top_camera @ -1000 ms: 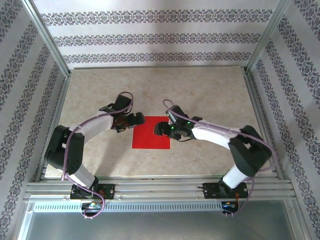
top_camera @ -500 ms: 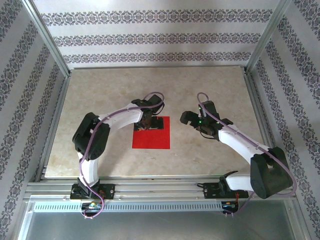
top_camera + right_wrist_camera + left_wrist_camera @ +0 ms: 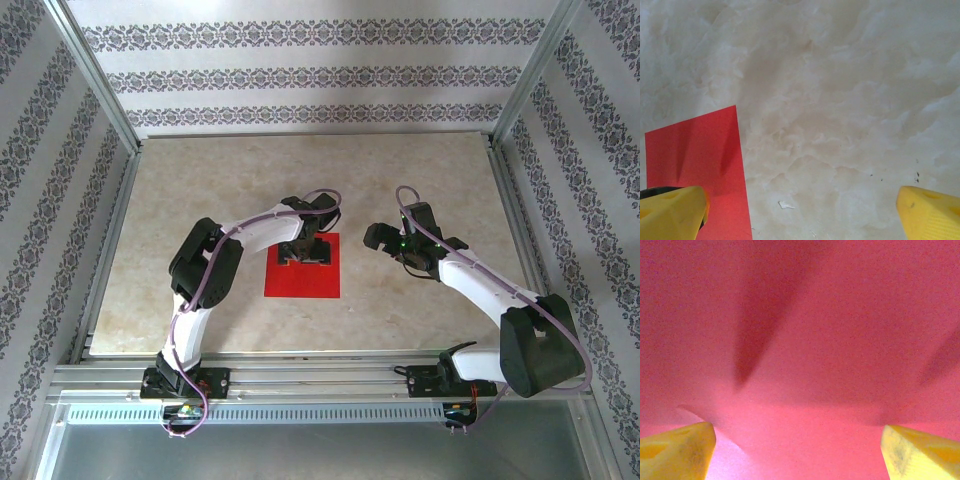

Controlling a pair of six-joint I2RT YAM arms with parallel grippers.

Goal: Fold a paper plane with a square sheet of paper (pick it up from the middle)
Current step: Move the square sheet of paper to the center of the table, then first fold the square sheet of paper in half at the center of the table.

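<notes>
Over the square sheet of paper, left jaws wide open, empty; right jaws likewise, beside its edge.

paper: thin bright red square sheet of paper, matt, smooth
table: beige marbled tabletop, smooth, matt
fingers: yellow plastic fingertips, matt

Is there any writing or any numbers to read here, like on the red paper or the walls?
None. The square sheet of paper is plain red, the table has only a marbled pattern, and the wallpaper carries ornament bands, not letters.
</notes>
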